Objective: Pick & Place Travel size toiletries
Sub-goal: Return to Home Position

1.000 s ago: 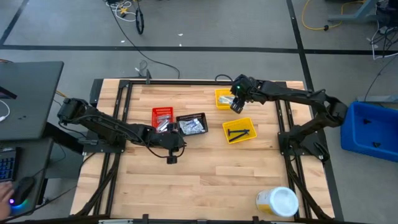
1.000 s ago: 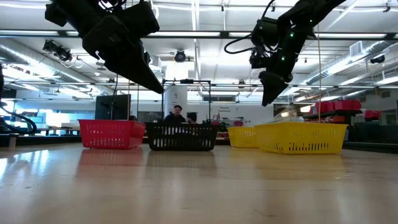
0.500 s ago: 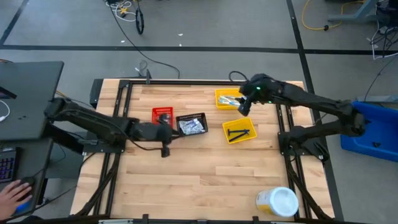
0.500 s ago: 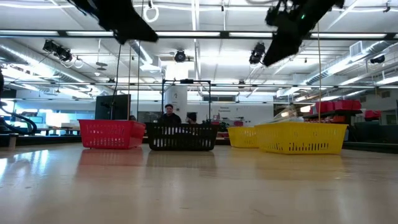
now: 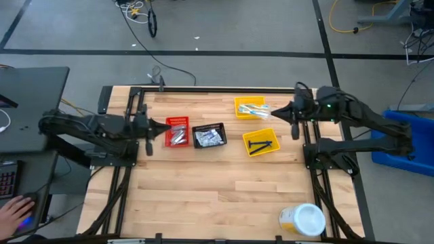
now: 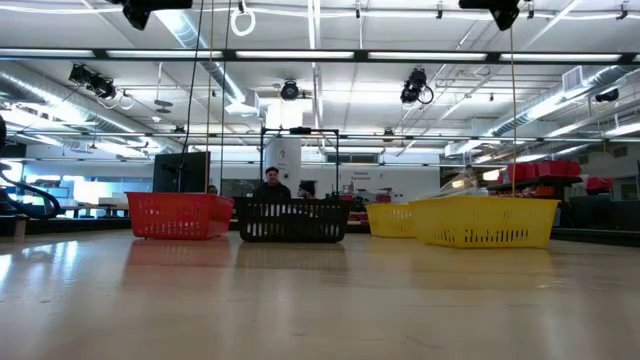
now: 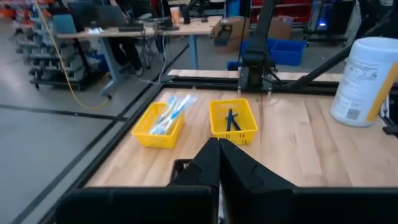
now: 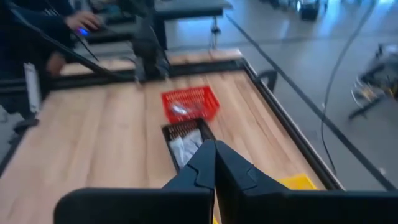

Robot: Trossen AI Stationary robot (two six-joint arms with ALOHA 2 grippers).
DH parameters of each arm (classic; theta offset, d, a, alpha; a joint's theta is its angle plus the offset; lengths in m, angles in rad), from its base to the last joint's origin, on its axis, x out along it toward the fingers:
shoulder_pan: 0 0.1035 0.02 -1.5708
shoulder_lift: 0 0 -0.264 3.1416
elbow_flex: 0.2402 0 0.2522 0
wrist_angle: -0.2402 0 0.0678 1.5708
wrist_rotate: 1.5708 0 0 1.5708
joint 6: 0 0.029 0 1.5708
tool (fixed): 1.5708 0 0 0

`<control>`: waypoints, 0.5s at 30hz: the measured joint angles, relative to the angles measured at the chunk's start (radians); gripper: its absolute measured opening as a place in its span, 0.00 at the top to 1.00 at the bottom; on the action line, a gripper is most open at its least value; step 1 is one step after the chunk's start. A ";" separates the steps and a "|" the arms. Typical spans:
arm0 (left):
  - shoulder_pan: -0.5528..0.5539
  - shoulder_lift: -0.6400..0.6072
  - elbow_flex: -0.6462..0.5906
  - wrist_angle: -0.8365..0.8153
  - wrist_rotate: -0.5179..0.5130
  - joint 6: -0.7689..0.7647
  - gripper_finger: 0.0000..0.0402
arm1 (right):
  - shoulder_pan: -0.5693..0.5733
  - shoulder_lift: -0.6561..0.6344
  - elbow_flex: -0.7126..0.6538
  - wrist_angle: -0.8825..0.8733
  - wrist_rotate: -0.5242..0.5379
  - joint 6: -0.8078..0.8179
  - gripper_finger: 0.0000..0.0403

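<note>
Sorting appears complete: small travel toiletries (image 5: 210, 137) lie in the red mesh bin (image 5: 167, 133), black mesh bin (image 5: 195, 129) and yellow mesh bins (image 5: 238, 108). Left gripper (image 7: 218, 145) and right gripper (image 8: 215, 147): fingers pressed together, empty.

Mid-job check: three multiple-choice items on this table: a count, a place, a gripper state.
1. How many bins stand on the table? A. two B. four C. six
2. Where do the black sticks lie? A. in the yellow bin nearer the jar B. in that jar C. loose on the table
3. How are the left gripper and right gripper? A. both shut, empty B. both wide open C. left shut on a toothbrush
1 B: red bin, black bin, second yellow bin, plus the sticks' one. 2 A: seen in the high view. 3 A: each wrist view shows fingers pressed together.
</note>
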 joint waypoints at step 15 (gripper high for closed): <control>0.000 -0.193 -0.201 0.029 0.034 0.110 0.98 | 0.037 -0.298 -0.375 0.279 -0.104 -0.043 1.00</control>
